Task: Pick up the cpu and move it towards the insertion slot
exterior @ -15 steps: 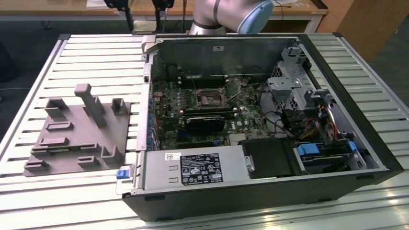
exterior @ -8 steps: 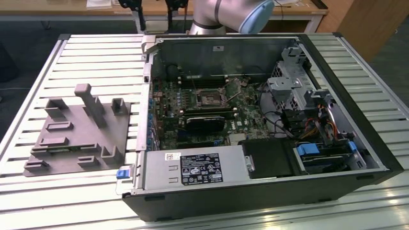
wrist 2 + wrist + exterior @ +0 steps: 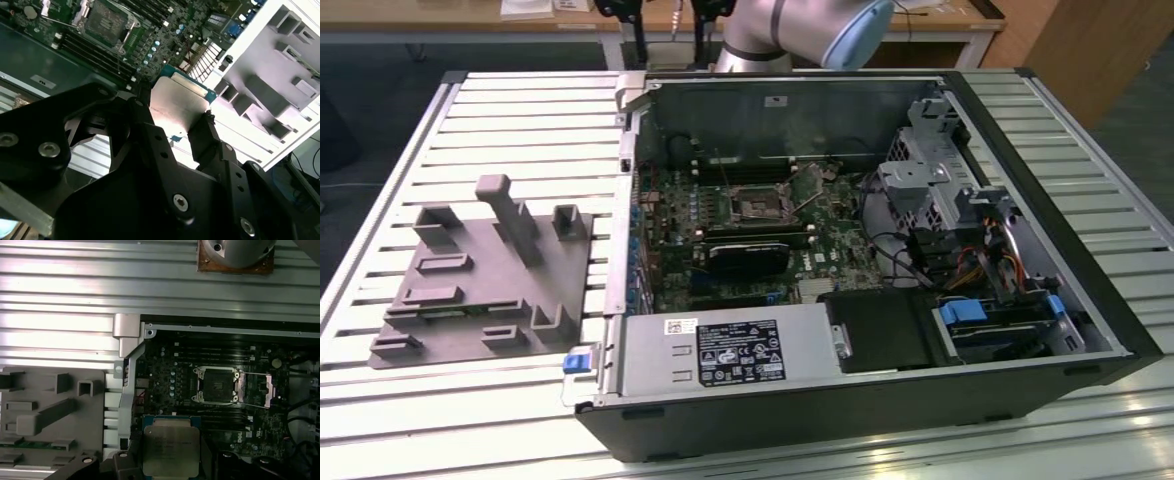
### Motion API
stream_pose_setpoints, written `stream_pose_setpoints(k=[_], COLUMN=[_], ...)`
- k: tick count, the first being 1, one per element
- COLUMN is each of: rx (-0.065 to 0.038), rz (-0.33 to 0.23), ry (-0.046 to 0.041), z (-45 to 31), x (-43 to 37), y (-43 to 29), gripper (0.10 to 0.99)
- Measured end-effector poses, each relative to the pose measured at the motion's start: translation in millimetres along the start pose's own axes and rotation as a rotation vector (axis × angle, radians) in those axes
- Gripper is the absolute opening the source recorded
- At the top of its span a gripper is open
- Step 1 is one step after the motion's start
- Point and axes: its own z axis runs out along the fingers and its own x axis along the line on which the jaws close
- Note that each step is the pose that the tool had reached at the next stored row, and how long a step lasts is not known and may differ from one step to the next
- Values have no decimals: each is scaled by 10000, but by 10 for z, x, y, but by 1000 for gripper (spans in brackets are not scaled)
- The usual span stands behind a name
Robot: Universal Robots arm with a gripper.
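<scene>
Ribbed metal slats make up the counter (image 3: 507, 120), and on it lies an open computer case (image 3: 1067, 300) with its side panel off, the green circuit board (image 3: 841, 250) showing inside. Just beside the case, toward the exterior view's left, sits a grey plastic fixture (image 3: 480, 290) with upright posts. At the far end of the counter the silver arm (image 3: 781, 30) rises behind the case. In the second wrist view the tool (image 3: 175, 127) has its black fingers (image 3: 145, 125) pressed against opposite edges of the cpu (image 3: 177, 102), gripping it so that the silvery metal top faces the camera and the pale rim shows along the far edge. In the first wrist view the cpu (image 3: 170, 450) hangs above the edge of the case, near the wall closest to the fixture, clear of the board below. The insertion slot (image 3: 216, 385) lies further in on the board, well apart from the chip, its dark centre bare and its shiny metal frame apparently swung open to one side, though that is hard to make out. In the exterior view the slot (image 3: 757, 207) sits near the middle of the board, above a larger black block (image 3: 750, 258).
</scene>
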Motion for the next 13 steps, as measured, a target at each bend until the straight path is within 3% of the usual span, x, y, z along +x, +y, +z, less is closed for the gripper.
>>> stream_pose_setpoints(k=[13], rx=[2], rz=[-1], ry=[-67], z=[-4], x=[-376], y=[-10], gripper=[545])
